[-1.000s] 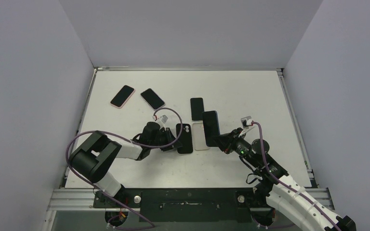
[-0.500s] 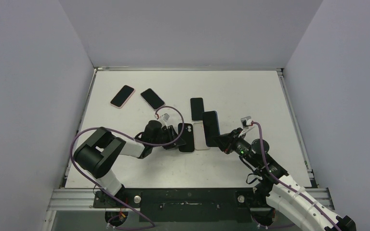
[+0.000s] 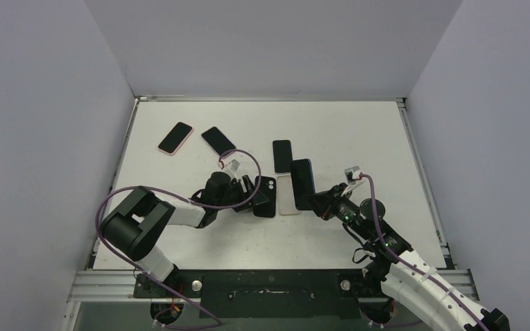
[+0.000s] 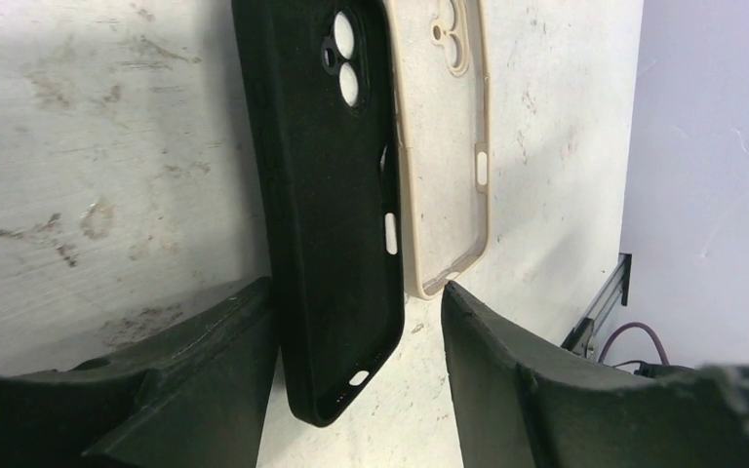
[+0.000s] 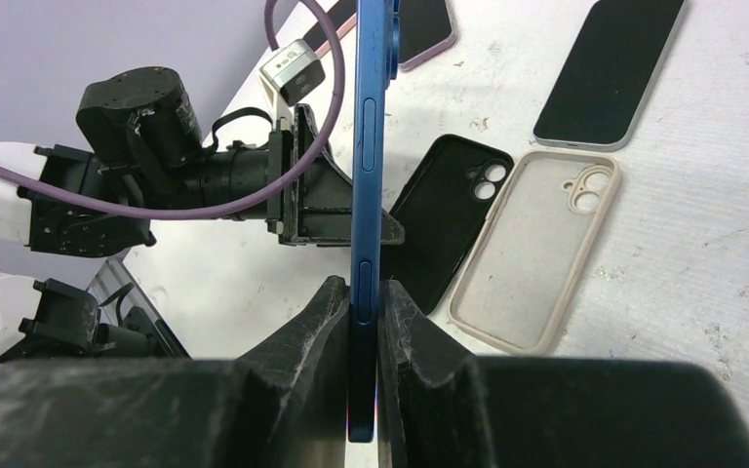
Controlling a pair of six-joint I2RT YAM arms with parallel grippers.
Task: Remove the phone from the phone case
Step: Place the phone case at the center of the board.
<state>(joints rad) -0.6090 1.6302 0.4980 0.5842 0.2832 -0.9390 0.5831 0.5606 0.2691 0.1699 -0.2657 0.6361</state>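
1. Because the blue phone point(image 3: 302, 183) stands on edge at the centre of the overhead view, clamped at its lower end by the right gripper point(image 3: 321, 203) and already clear of both cases, a slip there would likely drop it onto the beige case point(image 3: 288, 194) just beside it. A dark phone point(image 3: 282, 156) lies just above in the frame, and a wide swing could knock it.
2. In the left wrist view, the left gripper point(image 4: 356, 292) stands part open astride the lower end of the black case point(image 4: 327, 195), holding nothing. One finger touches the case's left edge and the other is apart from it. Pulling away crookedly could drag this empty case into the beige one alongside.
3. In the right wrist view, the pads point(image 5: 327, 322) press only the phone's bottom strip, with most of its length above them. I judge that a quick tilt could make it pivot or slide out.
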